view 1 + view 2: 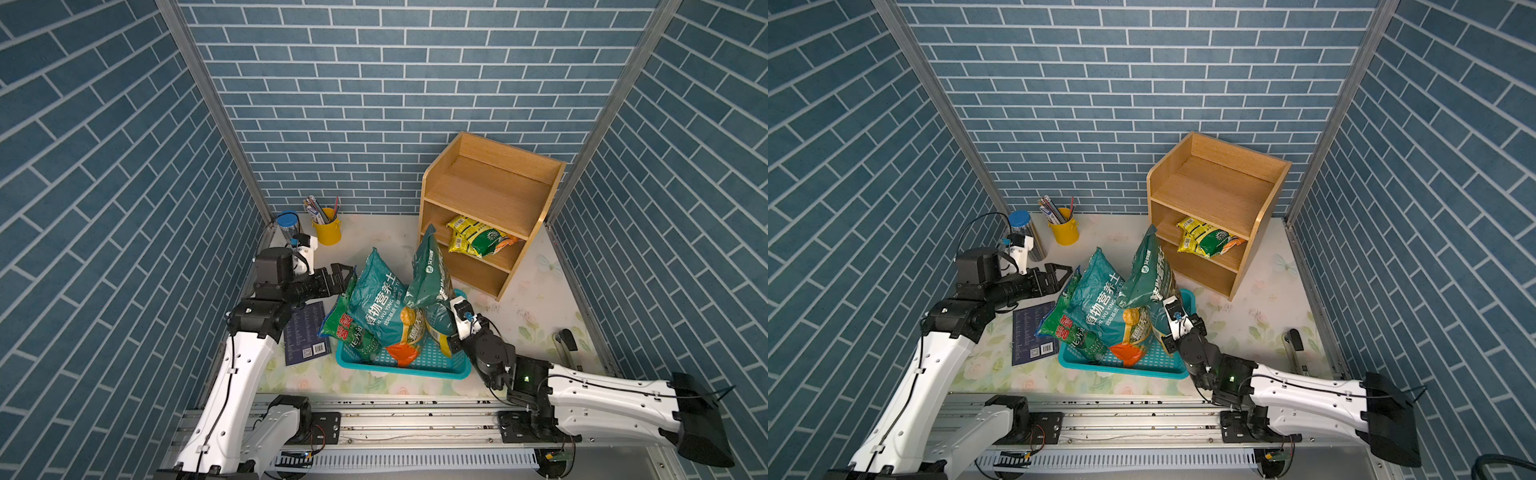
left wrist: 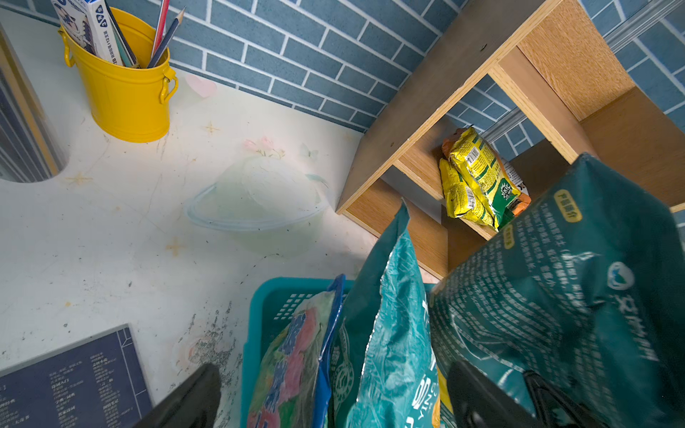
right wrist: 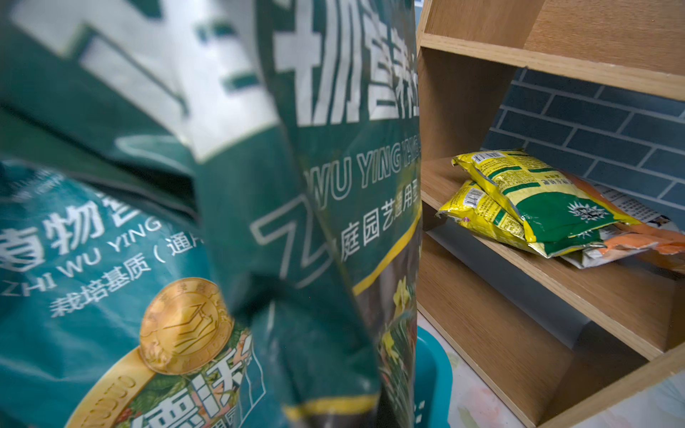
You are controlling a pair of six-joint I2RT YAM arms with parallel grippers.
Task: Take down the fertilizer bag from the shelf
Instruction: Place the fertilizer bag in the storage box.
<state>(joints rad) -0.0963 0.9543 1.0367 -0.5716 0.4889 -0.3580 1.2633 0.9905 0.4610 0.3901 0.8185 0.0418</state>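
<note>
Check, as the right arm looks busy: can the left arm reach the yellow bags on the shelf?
Probably not directly: the upright green bags in the basket stand between the left gripper and the yellow bags on the shelf's middle tier.

A staged robot-lab cell is indicated: printed blue-brick panels (image 1: 374,83) are framed by aluminium posts (image 1: 210,95) behind the shelf (image 1: 490,187), and a mounting rail (image 1: 415,424) is bolted before it.
</note>
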